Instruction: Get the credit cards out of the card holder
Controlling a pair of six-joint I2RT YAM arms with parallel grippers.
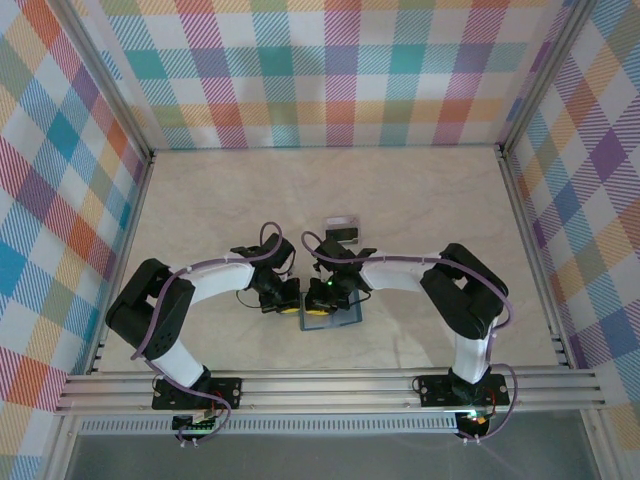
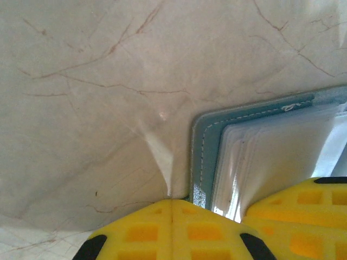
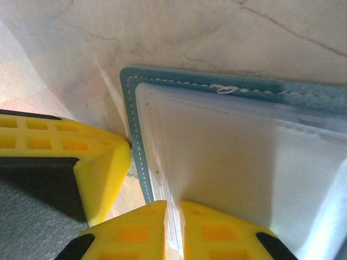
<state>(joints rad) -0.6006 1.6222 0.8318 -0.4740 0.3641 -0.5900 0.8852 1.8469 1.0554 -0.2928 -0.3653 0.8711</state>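
1. The left claw (image 2: 171, 211) has its yellow fingers pressed together, tips down on the pale marbled bench (image 2: 81, 81).
2. The small teal-blue bifold card holder (image 3: 217, 81) lies open and flat on the bench. Its stitched corner is just right of the left claw's tips.
3. The right claw (image 3: 173, 216) sits at the card holder's near edge, fingers almost together, with the edges of its clear inner pockets between them.
4. The two claws stand just beside each other.
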